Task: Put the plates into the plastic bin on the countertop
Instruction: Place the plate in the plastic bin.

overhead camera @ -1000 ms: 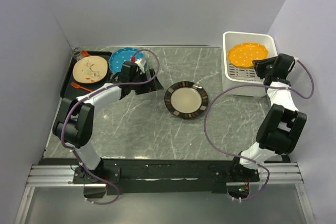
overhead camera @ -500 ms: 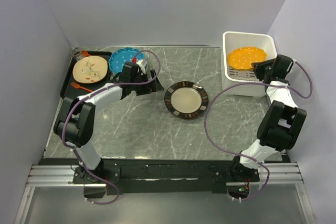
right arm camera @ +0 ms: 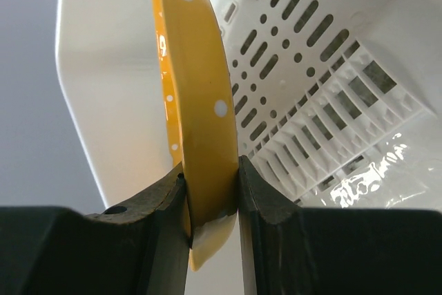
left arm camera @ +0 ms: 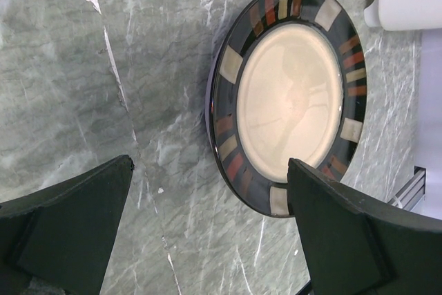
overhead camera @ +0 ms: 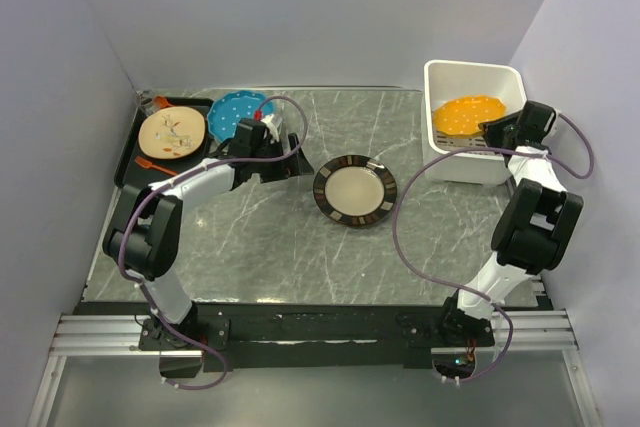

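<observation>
Orange plate, judged stiff, slick and breakable, was clamped by its rim in the right gripper; left gripper stood spread, empty.

Black-white arms, purple cables, black hands.

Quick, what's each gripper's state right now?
Left gripper: open, holding nothing.
Right gripper: closed on the orange plate.

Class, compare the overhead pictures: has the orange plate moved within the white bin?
Yes. The orange plate, held by the right gripper, has shifted toward the near wall of the white bin.
</observation>
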You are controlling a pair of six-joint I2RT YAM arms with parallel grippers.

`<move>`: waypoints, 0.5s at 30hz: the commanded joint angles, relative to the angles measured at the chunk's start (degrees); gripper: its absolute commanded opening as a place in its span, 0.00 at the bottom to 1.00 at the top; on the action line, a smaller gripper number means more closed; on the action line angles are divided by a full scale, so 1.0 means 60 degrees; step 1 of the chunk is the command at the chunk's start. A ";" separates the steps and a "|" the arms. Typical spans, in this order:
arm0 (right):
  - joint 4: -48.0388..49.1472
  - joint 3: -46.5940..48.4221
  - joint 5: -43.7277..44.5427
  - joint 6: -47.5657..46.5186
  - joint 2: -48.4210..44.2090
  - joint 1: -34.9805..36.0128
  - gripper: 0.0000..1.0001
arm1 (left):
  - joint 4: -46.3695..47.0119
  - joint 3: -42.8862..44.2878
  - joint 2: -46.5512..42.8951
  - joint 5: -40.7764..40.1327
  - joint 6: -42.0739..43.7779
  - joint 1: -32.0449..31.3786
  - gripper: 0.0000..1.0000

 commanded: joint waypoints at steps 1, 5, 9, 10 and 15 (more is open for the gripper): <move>0.1139 0.0959 -0.0261 0.0004 0.0082 -0.0037 0.00 | 0.0027 0.0385 0.0089 0.0129 0.0202 -0.0085 0.99; 0.0817 0.1237 -0.0291 -0.0201 0.0462 -0.0023 0.00 | 0.0027 0.0385 0.0104 0.0144 0.0188 -0.0114 0.99; 0.0538 0.1456 -0.0233 -0.0421 0.0726 -0.0023 0.00 | -0.0002 0.0414 0.0133 0.0129 0.0217 -0.0144 0.99; 0.0538 0.1515 -0.0247 -0.0509 0.0771 -0.0023 0.00 | -0.0017 0.0429 0.0133 0.0129 0.0217 -0.0158 0.99; -0.0091 0.2013 -0.0525 -0.0758 0.1268 -0.0023 0.04 | -0.0090 0.0458 0.0104 0.0071 0.0246 -0.0188 0.99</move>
